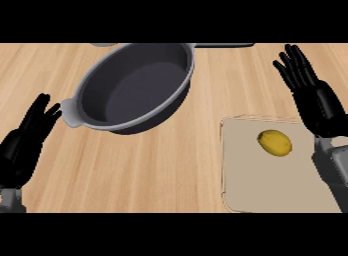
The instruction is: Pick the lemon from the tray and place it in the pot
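The wooden counter (169, 175) fills the view, and the biggest thing on it is the grey pot (133, 87), sitting left of centre toward the far edge, its inside bare, a small handle (71, 114) sticking out at its near left side. Next in size is the pale tray (269, 185), lying flat at the near right, well apart from the pot. The right hand (313, 95) hovers above the tray's far right corner with its fingers straight and spread, holding nothing. The left hand (22, 142) rests at the lower left edge, fingers up and relaxed, also holding nothing. Smallest is the lemon (275, 143), lying on the tray's far half, just beside the right wrist and untouched, so the pick has not yet begun. The likely trouble lies in the lemon's rounded shape: if the fingers come down off-centre or close unevenly, it may roll across the smooth tray and slip out of reach. The carry leftward also crosses open counter, and a low path could catch the pot's rim, while a release too near that rim might send the lemon bouncing outside.
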Controlling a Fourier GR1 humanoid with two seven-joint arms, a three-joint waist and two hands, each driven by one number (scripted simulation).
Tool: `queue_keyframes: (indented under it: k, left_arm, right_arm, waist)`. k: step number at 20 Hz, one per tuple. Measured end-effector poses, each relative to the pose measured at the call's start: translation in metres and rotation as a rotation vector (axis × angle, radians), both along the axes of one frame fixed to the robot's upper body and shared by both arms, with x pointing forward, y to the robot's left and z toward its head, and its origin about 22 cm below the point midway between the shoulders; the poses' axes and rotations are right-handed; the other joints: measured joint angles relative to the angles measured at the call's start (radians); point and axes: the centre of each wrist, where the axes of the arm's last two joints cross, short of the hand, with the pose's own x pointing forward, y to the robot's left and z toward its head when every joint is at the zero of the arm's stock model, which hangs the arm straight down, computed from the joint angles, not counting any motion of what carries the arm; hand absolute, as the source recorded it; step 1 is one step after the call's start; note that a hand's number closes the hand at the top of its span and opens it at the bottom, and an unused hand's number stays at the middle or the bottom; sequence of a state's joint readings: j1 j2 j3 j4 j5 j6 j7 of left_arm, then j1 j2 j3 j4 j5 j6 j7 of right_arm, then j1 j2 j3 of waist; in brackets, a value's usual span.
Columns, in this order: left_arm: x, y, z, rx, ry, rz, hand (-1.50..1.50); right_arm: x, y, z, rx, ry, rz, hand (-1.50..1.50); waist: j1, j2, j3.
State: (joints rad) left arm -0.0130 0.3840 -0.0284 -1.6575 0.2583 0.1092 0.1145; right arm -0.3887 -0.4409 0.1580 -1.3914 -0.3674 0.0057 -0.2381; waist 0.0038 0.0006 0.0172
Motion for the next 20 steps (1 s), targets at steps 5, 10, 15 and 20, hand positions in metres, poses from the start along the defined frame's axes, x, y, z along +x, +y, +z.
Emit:
queue_keyframes:
  k: [5, 10, 15, 20]
  left_arm:
    - [0.008, -0.015, 0.005, -0.021, -0.015, -0.029, 0.0]
    - [0.011, -0.031, 0.004, -0.066, 0.004, -0.048, 0.0]
    - [0.012, -0.044, 0.007, -0.092, 0.012, -0.053, 0.0]
    - [0.015, -0.053, 0.012, -0.099, 0.014, -0.053, 0.0]
  right_arm:
    - [-0.007, 0.044, -0.003, 0.022, 0.057, 0.501, -1.5]
    - [-0.004, 0.04, 0.029, -0.081, -0.181, 0.791, -1.5]
    - [-0.003, -0.003, 0.044, -0.061, -0.313, 0.798, -1.5]
    - [-0.001, -0.046, 0.086, -0.228, -0.415, 0.709, -1.5]
  waist:
    - [0.029, 0.008, -0.008]
    - [0.023, 0.002, -0.008]
    - [0.01, 0.012, -0.003]
    - [0.016, 0.017, -0.004]
